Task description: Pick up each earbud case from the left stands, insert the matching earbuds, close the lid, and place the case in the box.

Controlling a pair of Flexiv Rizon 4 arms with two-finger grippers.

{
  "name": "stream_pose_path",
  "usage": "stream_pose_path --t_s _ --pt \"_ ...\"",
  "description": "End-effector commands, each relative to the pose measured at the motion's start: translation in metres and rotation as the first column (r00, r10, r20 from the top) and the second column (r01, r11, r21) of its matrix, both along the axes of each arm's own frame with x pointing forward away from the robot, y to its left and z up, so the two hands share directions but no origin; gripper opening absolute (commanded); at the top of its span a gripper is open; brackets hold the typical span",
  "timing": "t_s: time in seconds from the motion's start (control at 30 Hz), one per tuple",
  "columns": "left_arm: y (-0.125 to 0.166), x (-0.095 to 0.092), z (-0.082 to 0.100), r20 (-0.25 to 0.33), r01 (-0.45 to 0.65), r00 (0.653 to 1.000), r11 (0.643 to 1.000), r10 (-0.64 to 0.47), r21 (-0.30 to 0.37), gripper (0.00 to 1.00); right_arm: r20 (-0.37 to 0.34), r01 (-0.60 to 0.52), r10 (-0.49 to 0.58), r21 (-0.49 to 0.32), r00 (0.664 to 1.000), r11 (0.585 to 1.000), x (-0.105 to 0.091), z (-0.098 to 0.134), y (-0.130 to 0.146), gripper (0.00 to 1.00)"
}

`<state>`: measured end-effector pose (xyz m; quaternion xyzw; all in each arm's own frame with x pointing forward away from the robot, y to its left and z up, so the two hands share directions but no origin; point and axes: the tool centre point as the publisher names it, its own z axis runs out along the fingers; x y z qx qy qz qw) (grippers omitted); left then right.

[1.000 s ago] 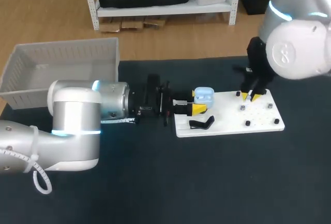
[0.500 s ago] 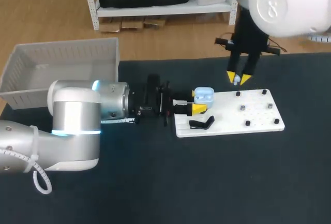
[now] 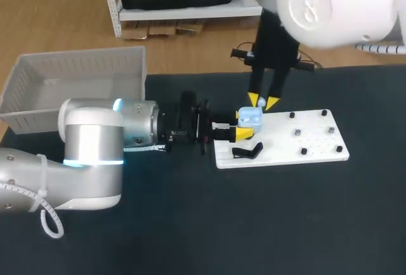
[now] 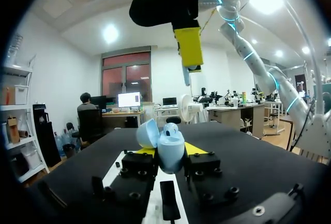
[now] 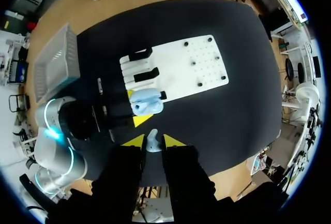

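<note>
Earbud case [image 3: 250,117], open, clamped in left jaws; right jaws narrow, pinching earbud [image 5: 152,142] above.

We see a black table [image 3: 190,224] filling the lower part of the frame. Right of centre, a white board [image 3: 279,150] lies flat on it. Six small dark pegs [image 3: 297,133] stand spaced apart over the board's right half.

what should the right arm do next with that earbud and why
Probably ease the right jaws down toward the open earbud case, correcting sideways as needed: they pinch an earbud above it, the lid stands open, and the left jaws grip the case steady at the white board.
</note>
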<state>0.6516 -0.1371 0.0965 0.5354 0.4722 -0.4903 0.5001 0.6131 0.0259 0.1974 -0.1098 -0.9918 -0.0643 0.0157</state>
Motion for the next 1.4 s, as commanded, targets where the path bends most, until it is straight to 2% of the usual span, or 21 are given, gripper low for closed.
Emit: stream_pose_path --t_s 0.03,0.33,0.43,0.63,0.87,1.4 --pt "0.000 -0.002 -0.001 0.004 -0.009 1.000 1.000 0.009 -0.003 0.00 0.005 -0.001 0.001 0.007 1.000 1.000 0.000 -0.003 0.001 0.00" --pt "0.000 -0.002 -0.001 0.004 -0.009 1.000 1.000 0.009 -0.003 0.00 0.005 -0.001 0.001 0.007 1.000 1.000 0.000 -0.003 0.001 0.00" --pt "0.000 -0.002 -0.001 0.004 -0.009 1.000 1.000 0.009 -0.003 0.00 -0.031 -0.194 0.194 -0.003 0.981 0.981 -0.004 -0.008 0.002 0.00" --pt "0.000 -0.002 -0.001 0.004 -0.009 1.000 1.000 0.009 -0.003 0.00 -0.008 -0.347 0.347 0.017 0.938 0.938 0.000 -0.009 0.008 0.00" --pt "0.000 -0.002 -0.001 0.004 -0.009 1.000 1.000 0.009 -0.003 0.00 0.038 -0.469 0.468 0.051 0.883 0.882 0.007 -0.010 0.011 0.00" --pt "0.000 -0.002 -0.001 0.004 -0.009 1.000 1.000 0.009 -0.003 0.00 0.041 -0.489 0.487 0.061 0.872 0.870 0.009 -0.011 0.011 0.00"
